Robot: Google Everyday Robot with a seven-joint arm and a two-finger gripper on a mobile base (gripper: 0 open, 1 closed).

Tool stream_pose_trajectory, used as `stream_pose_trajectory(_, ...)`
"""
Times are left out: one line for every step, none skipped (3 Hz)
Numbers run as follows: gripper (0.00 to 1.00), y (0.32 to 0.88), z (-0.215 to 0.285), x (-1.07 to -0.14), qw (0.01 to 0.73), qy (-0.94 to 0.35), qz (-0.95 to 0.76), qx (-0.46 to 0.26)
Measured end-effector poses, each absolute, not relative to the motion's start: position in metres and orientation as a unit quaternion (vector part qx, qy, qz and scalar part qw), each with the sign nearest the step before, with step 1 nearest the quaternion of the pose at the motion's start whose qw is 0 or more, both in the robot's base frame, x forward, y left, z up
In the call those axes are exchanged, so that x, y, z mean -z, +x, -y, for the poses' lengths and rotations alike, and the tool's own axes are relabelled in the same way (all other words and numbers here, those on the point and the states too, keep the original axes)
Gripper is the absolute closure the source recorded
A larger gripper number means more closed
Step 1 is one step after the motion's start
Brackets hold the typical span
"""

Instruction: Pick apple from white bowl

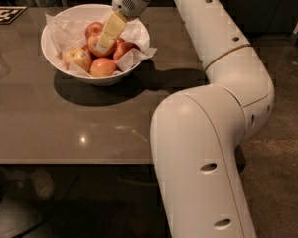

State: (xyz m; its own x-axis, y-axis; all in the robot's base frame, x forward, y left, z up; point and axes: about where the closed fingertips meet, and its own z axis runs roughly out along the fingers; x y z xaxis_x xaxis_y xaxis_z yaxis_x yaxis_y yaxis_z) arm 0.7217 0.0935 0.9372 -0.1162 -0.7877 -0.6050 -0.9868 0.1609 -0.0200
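The white bowl (57, 63), lined with crumpled white paper, stands at the table's far left and holds several apples. My gripper (104, 46) reaches down into the bowl from the upper right, and its tip rests on or just over the orange-red apple (93, 44) in the middle of the pile. That apple's sticker is hidden. Another orange-red apple (103, 67) lies at the front. A paler yellowish stickered apple (77, 59) lies at the left. Red apples lie at the back (94, 29) and at the right (126, 48).
The brown table (89, 123) carries the bowl, and its front edge runs along the lower left. My large white arm (203, 133) fills the right half of the view. A black-and-white marker tag (4, 14) lies at the table's far left corner.
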Motion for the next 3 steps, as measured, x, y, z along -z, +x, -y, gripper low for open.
stream_pose_trajectory(0.0,0.724,-0.098,-0.928,0.241,-0.603,-0.736,-0.191)
stream_pose_trajectory(0.0,0.712,-0.103,-0.918,0.242,-0.569,-0.761,-0.196)
stream_pose_trajectory(0.19,0.715,-0.108,-0.92,0.243,-0.571,-0.759,-0.197)
